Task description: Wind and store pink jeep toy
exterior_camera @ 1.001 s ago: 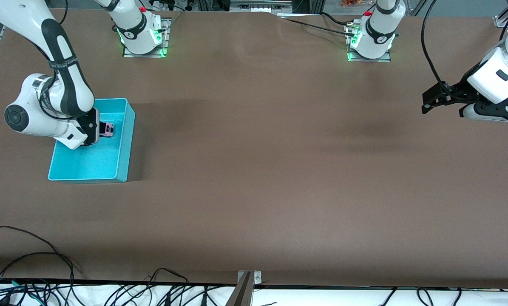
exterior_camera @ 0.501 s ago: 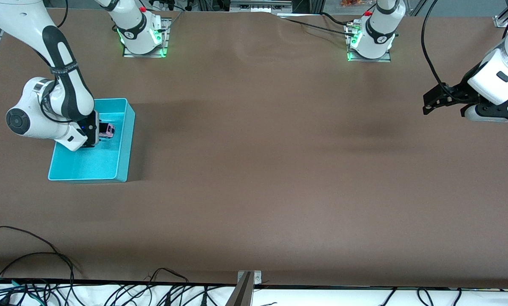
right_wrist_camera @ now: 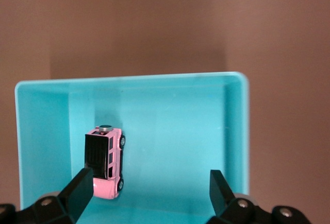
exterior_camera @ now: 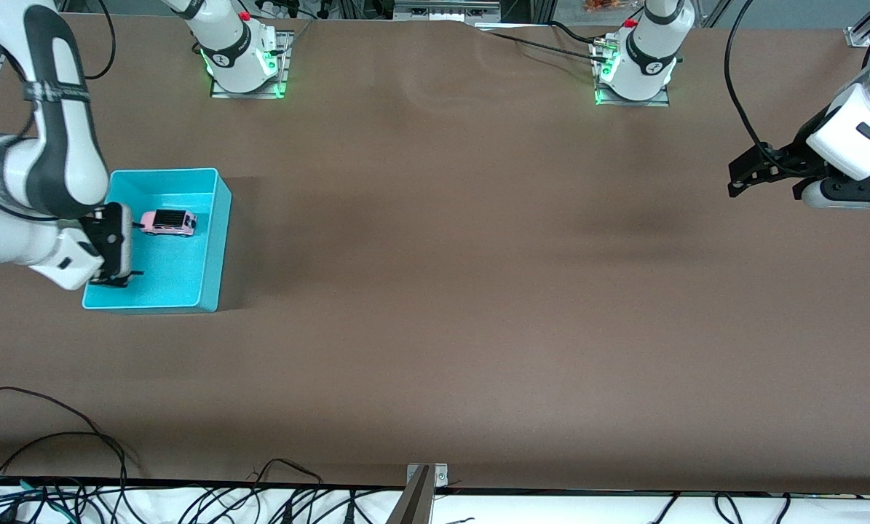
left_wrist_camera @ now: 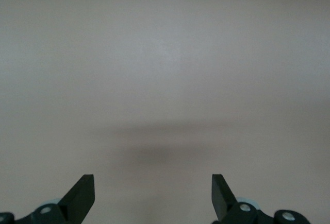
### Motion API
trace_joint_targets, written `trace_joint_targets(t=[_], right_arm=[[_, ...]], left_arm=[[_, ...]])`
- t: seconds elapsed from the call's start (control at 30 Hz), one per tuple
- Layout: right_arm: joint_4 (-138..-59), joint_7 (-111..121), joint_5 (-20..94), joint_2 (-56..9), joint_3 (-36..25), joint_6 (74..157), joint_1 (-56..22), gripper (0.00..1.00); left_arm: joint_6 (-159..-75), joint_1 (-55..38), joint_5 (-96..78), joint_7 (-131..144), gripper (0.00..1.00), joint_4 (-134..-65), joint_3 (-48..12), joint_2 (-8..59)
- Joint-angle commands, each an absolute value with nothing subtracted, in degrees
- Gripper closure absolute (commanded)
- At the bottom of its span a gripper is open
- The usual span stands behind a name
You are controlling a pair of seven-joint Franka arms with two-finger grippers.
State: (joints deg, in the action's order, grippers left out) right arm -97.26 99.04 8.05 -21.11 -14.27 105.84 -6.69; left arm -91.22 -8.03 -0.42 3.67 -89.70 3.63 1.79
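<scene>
Since the jeep sits in the bin: the storing part looks done.

Jeep: the pink jeep (exterior_camera: 167, 221) lies on the floor of the bin (exterior_camera: 212, 240), in the part far from the front camera. Nothing holds it.

Bin: it stands at the right arm's end of the table.

Right gripper: the right gripper (exterior_camera: 118, 247) hangs over the bin's edge at the table-end side. Its fingers are wide apart and hold nothing. In the right wrist view the jeep (right_wrist_camera: 105, 161) shows past the two open fingertips, not touching them.

Left gripper: the left gripper (exterior_camera: 744, 173) waits in the air over bare table at the left arm's end. Its fingers are apart and empty too.

Done: the jeep is in the bin and let go.

Winding: I cannot tell from the pictures if it was wound.

Left to do: I think only pulling the right arm away.

Which way it lies: the jeep rests on its wheels, black roof up.

Long way: its long side runs along the table, from one arm's end toward the other.

Nose: I cannot tell which end is the front.
</scene>
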Motion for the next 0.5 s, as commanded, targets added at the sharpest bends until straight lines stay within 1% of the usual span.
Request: trace_joint_targets(t=[0.0,0.23,0.47], right_arm=[[-88.6,87.7,9.0,-22.3,-14.2,99.7,-7.4,0.00],[-80.6,64.2,9.5,-22.3,-14.1,92.9,-7.6,0.00],[-77.6,34.1,10.2,-21.9,-13.7,92.2,-8.6,0.00]], left_arm=[[-89.7,-7.6,-0.9,4.2,0.00,-87.4,4.0,1.8],[-87.3,-7.6,-0.8,4.4,0.00,-87.5,4.0,1.8],[-86.7,-7.7,-0.6,4.4,0.00,-87.5,3.7,1.8]])
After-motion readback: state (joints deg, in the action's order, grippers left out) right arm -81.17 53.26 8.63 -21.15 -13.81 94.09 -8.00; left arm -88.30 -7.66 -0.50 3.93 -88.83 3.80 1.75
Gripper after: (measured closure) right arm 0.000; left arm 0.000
